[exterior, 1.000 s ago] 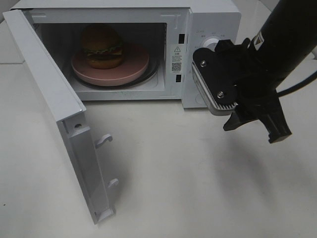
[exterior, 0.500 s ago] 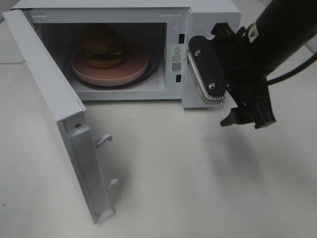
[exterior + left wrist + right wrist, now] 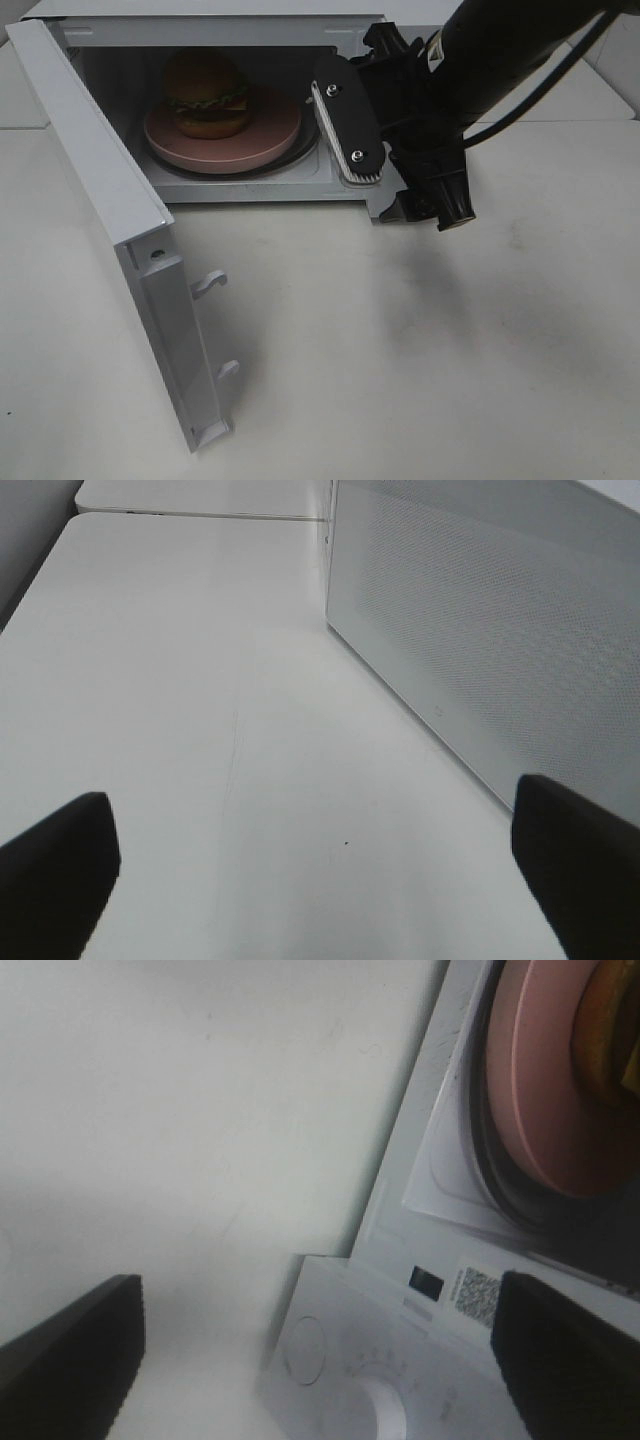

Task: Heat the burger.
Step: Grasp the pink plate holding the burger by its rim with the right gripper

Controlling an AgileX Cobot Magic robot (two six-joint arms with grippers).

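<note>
The burger point(image 3: 205, 92) sits on a round pink plate point(image 3: 255, 145) on the turntable inside the open microwave point(image 3: 260, 195). In the right wrist view the plate point(image 3: 545, 1090) and an edge of the burger point(image 3: 610, 1030) show through the opening. My right gripper point(image 3: 425, 215) hangs open and holding nothing in front of the microwave's control panel, to the right of the cavity; its fingers point(image 3: 70, 1360) stand wide apart around the dial point(image 3: 375, 1410). My left gripper point(image 3: 315, 880) is open and holding nothing, low over the table by the outer face of the door point(image 3: 480, 630). The high view does not show it.
The microwave door point(image 3: 95, 170) swings out toward the front left, with its latch hooks point(image 3: 210, 283) sticking out. White table point(image 3: 420, 350) lies in front of the oven. The right arm's camera block point(image 3: 345, 120) covers part of the cavity's right edge.
The right arm has moved left and toward the microwave, from the table's right side to in front of the control panel. Burger, plate and door have not moved.
</note>
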